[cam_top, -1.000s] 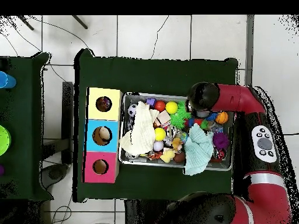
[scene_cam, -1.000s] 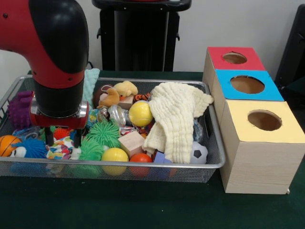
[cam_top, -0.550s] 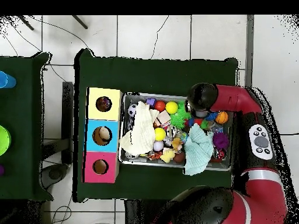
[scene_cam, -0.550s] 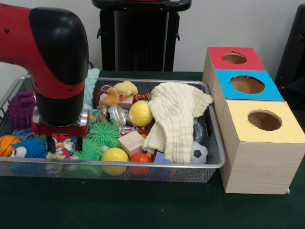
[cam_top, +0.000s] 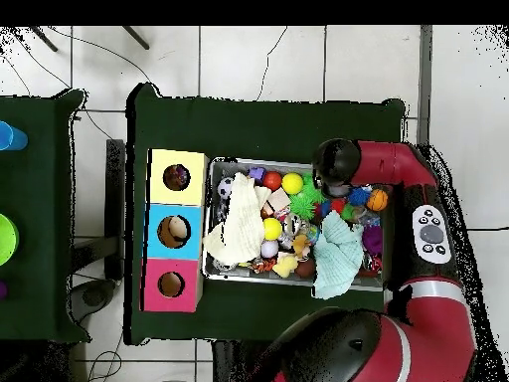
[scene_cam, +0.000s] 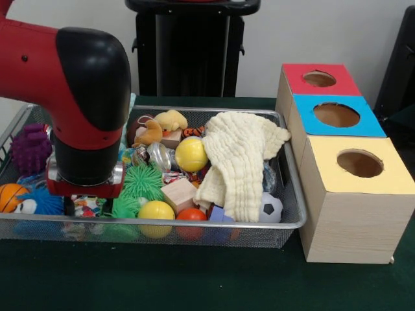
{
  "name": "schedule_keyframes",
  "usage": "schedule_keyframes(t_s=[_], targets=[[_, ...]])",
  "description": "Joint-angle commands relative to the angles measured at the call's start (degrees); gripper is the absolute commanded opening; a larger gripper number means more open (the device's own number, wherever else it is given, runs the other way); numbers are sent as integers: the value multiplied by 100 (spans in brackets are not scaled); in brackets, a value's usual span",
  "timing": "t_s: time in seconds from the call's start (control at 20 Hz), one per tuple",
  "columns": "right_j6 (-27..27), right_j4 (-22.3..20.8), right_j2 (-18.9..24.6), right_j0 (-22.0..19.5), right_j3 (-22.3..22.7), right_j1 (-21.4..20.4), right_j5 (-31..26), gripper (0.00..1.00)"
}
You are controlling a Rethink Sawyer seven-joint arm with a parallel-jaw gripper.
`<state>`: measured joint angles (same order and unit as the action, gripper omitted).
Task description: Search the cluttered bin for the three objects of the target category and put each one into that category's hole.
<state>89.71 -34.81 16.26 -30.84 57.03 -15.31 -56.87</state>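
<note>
Fingers (scene_cam: 86, 208) down in wire bin (scene_cam: 293, 223) beside green spiky ball (scene_cam: 142, 180), open.

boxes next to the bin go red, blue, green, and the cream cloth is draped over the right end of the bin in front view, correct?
One error: the third box is yellow, not green. The front view shows red, blue, then yellow, each with a round hole on top. The rest holds: the cream cloth lies over the right end of the bin.
</note>
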Motion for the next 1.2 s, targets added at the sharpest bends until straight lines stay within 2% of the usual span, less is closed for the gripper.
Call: schedule_keyframes(t_s=[0.05, 0.1, 0.15, 0.3, 0.4, 0.7, 0.95, 1.05, 1.2], targets=[[-1090, -425, 12, 90, -23, 433, -136, 100], [-1080, -439, 3, 108, -43, 433, -174, 100], [-1070, -454, -6, 126, -63, 433, -212, 0], [-963, -396, -33, 130, 240, 238, -172, 0], [-980, -320, -54, 152, 351, 97, -346, 0], [-1068, -24, -103, 242, 730, -487, -1156, 0], [-1090, 280, -89, 382, 1067, -1215, -2084, 0], [-1133, 341, -55, 424, 1152, -1480, -2312, 0], [-1121, 365, 9, 427, 1211, -1608, -2453, 0]])
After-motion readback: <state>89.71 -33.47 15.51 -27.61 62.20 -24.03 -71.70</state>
